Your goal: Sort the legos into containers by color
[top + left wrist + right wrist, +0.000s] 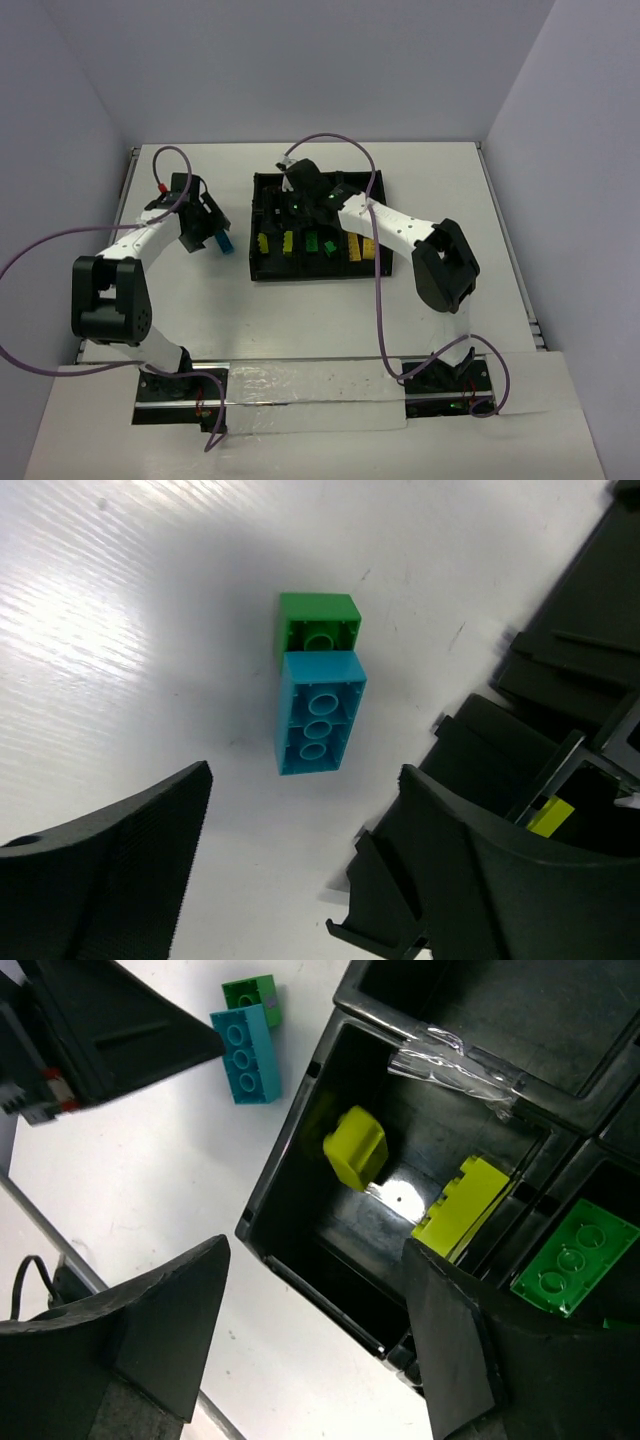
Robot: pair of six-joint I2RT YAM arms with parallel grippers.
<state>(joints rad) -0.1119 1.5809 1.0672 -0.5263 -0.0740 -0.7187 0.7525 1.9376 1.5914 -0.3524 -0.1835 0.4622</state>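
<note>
Hovering, spread-jawed left gripper (305, 780) frames teal-and-green studded plastic brick pair (318, 695). Spread-jawed right gripper (315, 1260) overlooks yellow bricks (355, 1148) in black divided plastic tray (300, 276).

A white table (300, 320) sits boxed in by 3 pale grey walls (300, 60) — left, far, right — under soft, even light.

Joined bricks (318, 700) on table (300, 320) left of tray (256, 232), loose bricks (460, 1205) inside tray
</note>
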